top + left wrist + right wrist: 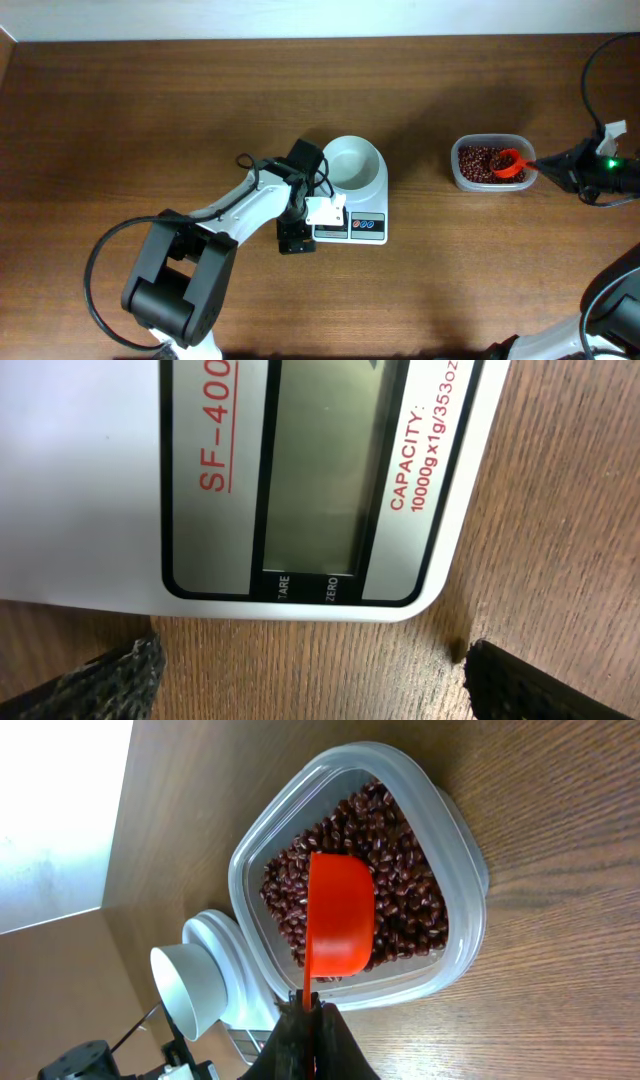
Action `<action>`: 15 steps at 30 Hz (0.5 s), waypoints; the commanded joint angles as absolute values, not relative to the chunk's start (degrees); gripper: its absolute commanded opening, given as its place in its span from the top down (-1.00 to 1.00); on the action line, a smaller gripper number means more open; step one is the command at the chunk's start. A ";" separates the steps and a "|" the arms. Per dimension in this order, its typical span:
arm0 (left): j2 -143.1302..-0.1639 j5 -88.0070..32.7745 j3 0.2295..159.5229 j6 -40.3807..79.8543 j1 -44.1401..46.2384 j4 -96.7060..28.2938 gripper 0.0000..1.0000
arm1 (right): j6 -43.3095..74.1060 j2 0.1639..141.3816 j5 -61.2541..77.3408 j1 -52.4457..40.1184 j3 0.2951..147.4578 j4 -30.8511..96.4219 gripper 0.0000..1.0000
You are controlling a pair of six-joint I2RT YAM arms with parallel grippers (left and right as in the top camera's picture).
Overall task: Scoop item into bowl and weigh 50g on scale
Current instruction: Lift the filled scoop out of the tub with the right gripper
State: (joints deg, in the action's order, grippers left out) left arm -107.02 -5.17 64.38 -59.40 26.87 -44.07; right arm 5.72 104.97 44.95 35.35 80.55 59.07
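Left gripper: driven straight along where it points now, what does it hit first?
Probably the table, just off the scale's display-end edge: the open left gripper points down right beside that edge. Depth is unclear, so it might catch the scale's edge first.

desk [150,100] brown wood grain, satin sheen; scale [90,480] smooth white plastic, glossy, display [310,480] grey matt; bowl [352,162] white, smooth, material unclear; tub [472,910] clear thin plastic, slightly cloudy; scoop [340,915] orange-red glossy plastic; beans [410,890] smooth, faint shine; left pincer [310,678] fingertips [510,685] black, rough knurled
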 commanded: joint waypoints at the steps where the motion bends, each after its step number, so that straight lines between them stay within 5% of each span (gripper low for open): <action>1: -108.22 -6.24 64.77 -60.31 26.85 -44.16 -0.97 | 4.73 105.36 46.61 35.64 81.45 59.20 0.92; 15: -108.22 -6.24 64.77 -60.31 26.85 -44.14 -0.98 | 3.79 105.36 46.74 35.66 81.45 59.29 0.92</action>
State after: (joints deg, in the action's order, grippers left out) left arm -107.02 -5.17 64.38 -59.40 26.87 -44.07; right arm 4.47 104.97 45.21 35.33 80.58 59.94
